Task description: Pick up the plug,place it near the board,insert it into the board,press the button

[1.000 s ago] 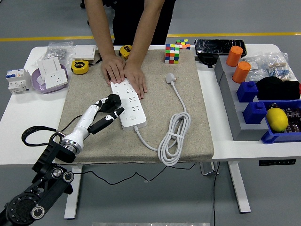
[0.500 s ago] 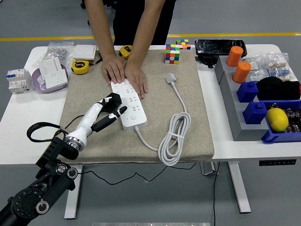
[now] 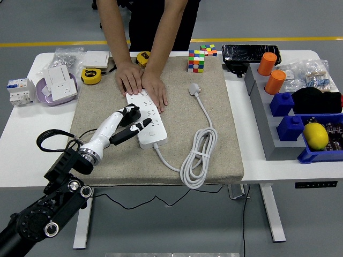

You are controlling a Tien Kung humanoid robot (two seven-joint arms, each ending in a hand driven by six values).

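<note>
A white power strip [image 3: 150,126] lies lengthwise on the beige mat [image 3: 214,123]. My left hand [image 3: 132,121] sits at the strip's left edge, about halfway along it, fingers curled around a black plug [image 3: 131,113]. One finger points across the strip's near part. The strip's button [image 3: 151,134] shows near its near end. A person's two hands [image 3: 140,81] press flat on the strip's far end. The strip's own white cord runs to a loose coil [image 3: 198,156] and ends in a grey plug [image 3: 194,88] lying on the mat.
A colour cube [image 3: 196,60] stands at the mat's far edge. Yellow tape measures [image 3: 91,76], a wall socket on a purple dish [image 3: 60,85] and a breaker [image 3: 17,91] lie at the left. Grey and blue bins [image 3: 292,115] with orange cups and a lemon fill the right.
My left arm has pushed forward and slightly right, carrying the black plug up to the strip's left edge. The person's hands have stayed in place.
</note>
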